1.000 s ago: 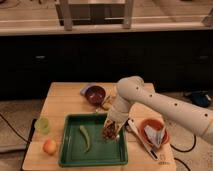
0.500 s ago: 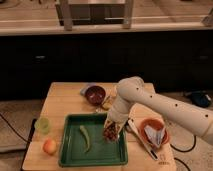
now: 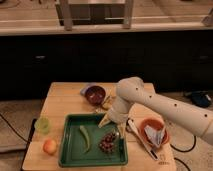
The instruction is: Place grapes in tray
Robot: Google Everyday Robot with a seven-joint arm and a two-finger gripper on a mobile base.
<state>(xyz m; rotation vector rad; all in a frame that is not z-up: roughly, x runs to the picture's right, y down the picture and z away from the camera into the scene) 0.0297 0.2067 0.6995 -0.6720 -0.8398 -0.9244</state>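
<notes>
The grapes [image 3: 107, 142], a small dark reddish-purple bunch, lie inside the dark green tray [image 3: 67, 150], in its right half. My gripper [image 3: 113, 127] hangs just above them at the tray's right rim. It is open, its two pale fingers spread apart, and it holds nothing. The white arm [image 3: 160, 107] reaches in from the right. A long green pod [image 3: 85, 139] lies in the middle of the tray, left of the grapes.
The wooden table [image 3: 65, 100] carries a dark red bowl [image 3: 95, 93] behind the tray. An orange bowl [image 3: 152, 134] with a white item and a long utensil [image 3: 142, 144] are on the right. A green cup [image 3: 42, 125] and an orange-pink fruit [image 3: 49, 146] are on the left. Dark cabinets stand behind.
The gripper held the grapes low over the tray; its fingers have since spread, and the grapes now lie on the tray floor below it.
</notes>
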